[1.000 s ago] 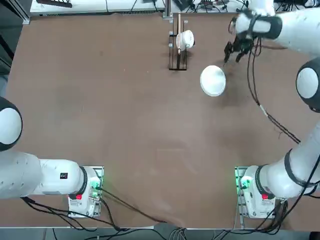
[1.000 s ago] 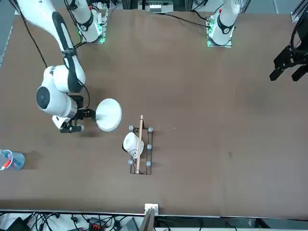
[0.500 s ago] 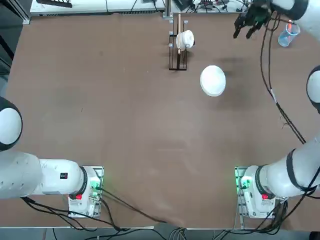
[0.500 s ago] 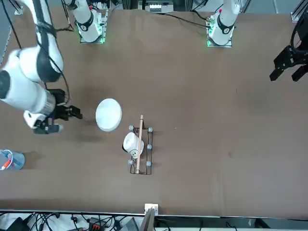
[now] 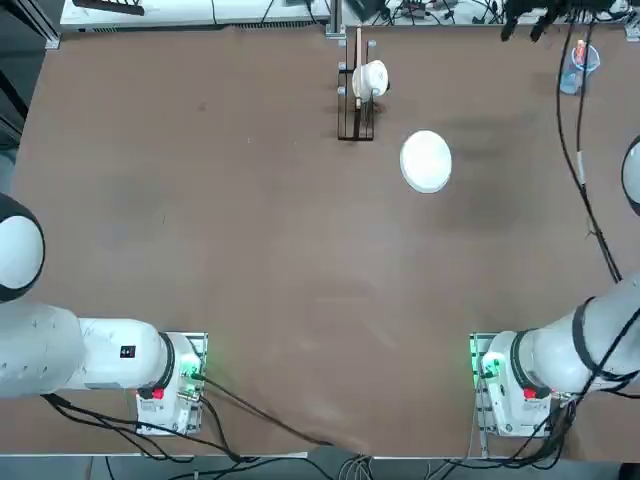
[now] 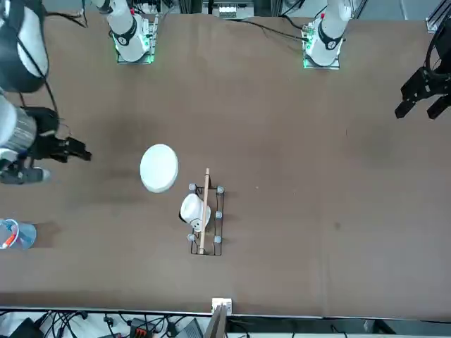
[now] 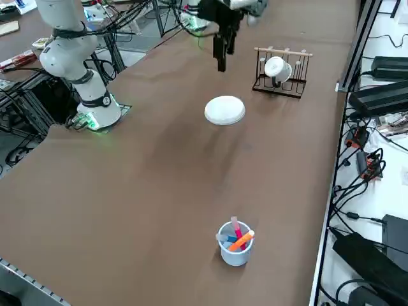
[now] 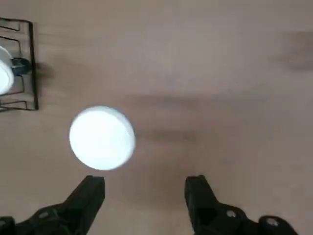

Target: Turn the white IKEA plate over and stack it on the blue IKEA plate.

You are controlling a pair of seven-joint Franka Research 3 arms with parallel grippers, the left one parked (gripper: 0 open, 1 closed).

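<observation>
Table: the broad brown tabletop (image 5: 250, 250) carries everything.
Right gripper: the black two-finger right gripper (image 8: 145, 196) hangs high above the table's far right area, fingers spread wide, holding nothing.
Rack: a black wire rack with a wooden bar (image 5: 356, 90) holds a small white cup (image 5: 371, 78).
Plate: the round white plastic plate (image 5: 426, 160) lies flat just beside the rack; a blue plate under it cannot be told.
Cup: a clear bluish cup of coloured pens (image 7: 234, 241) stands well apart.

Right arm stretched far out and raised high. Tool (image 8: 145, 192) hangs up in air, pointing down, fingers (image 8: 90, 192) spread wide apart, nothing between them. Seen at far edge in top view (image 5: 528, 16).
</observation>
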